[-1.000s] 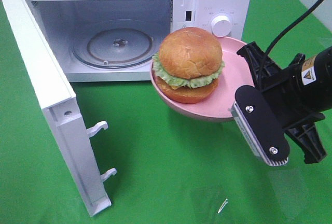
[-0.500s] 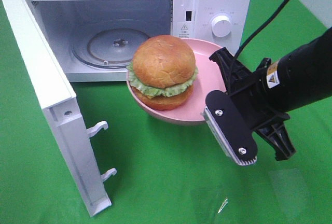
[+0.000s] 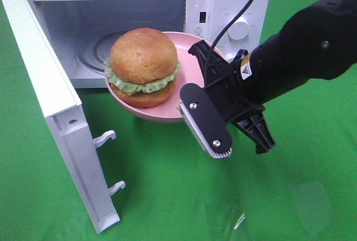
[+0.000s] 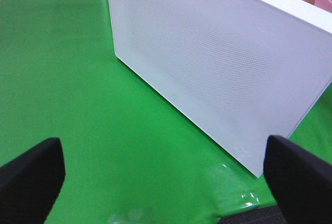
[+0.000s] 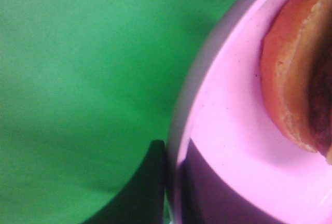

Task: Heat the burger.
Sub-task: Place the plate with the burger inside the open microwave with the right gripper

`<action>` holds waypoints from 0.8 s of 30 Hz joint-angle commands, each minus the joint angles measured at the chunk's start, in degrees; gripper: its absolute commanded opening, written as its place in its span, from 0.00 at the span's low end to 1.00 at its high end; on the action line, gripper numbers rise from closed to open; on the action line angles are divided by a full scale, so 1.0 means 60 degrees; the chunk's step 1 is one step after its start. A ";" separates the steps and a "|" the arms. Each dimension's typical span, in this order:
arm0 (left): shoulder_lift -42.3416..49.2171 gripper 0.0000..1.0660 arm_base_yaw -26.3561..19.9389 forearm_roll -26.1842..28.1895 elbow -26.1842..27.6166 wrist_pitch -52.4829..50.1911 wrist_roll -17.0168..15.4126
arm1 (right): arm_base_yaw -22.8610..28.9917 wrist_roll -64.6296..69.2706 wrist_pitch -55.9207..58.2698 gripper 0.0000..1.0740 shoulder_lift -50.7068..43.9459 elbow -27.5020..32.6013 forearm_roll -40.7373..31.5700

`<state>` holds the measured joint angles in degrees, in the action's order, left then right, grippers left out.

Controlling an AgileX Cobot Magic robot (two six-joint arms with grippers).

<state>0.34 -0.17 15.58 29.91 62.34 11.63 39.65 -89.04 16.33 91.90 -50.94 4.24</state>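
The burger [image 3: 144, 59], with glossy brown buns and green lettuce, rides on a pink plate [image 3: 187, 48] held in the air just at the open mouth of the white microwave [image 3: 223, 6]. My right gripper [image 3: 196, 93] is shut on the plate's right rim. The right wrist view shows that rim [image 5: 228, 130] clamped in the gripper [image 5: 174, 193], with the bottom bun [image 5: 295, 79] close by. My left gripper [image 4: 166, 182] is open and holds nothing. It faces the outer side of the microwave door [image 4: 218, 63] and does not appear in the exterior view.
The microwave door [image 3: 50, 101] swings wide open to the left, its latch hooks [image 3: 106, 138] pointing right. A glass turntable [image 3: 92, 51] lies inside the cavity. A control dial [image 3: 239, 27] sits on the right panel. Green cloth [image 3: 167, 196] covers the table.
My right arm has carried the plate and burger leftward, from in front of the dial to the cavity opening. The left gripper has stayed open.
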 commanded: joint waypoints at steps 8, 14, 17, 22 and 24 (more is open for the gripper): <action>0.0153 0.92 0.0038 0.0010 -0.0038 -0.0124 0.0019 | 0.0124 0.0086 -0.0659 0.00 0.0802 -0.1146 -0.0067; 0.0153 0.92 0.0038 0.0010 -0.0038 -0.0124 0.0019 | 0.0124 0.0076 -0.0630 0.00 0.1432 -0.1872 -0.0076; 0.0153 0.92 0.0038 0.0010 -0.0038 -0.0124 0.0019 | 0.0124 0.0076 -0.0554 0.00 0.1614 -0.2101 -0.0076; 0.0153 0.92 0.0038 0.0010 -0.0038 -0.0124 0.0019 | 0.0124 0.0115 -0.0372 0.00 0.2225 -0.2722 -0.0095; 0.0153 0.92 0.0038 0.0010 -0.0038 -0.0124 0.0019 | 0.0124 0.0210 -0.0325 0.00 0.2406 -0.2922 -0.0095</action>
<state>0.34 -0.17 15.58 29.91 62.34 11.63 40.28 -88.75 17.19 106.86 -67.27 4.18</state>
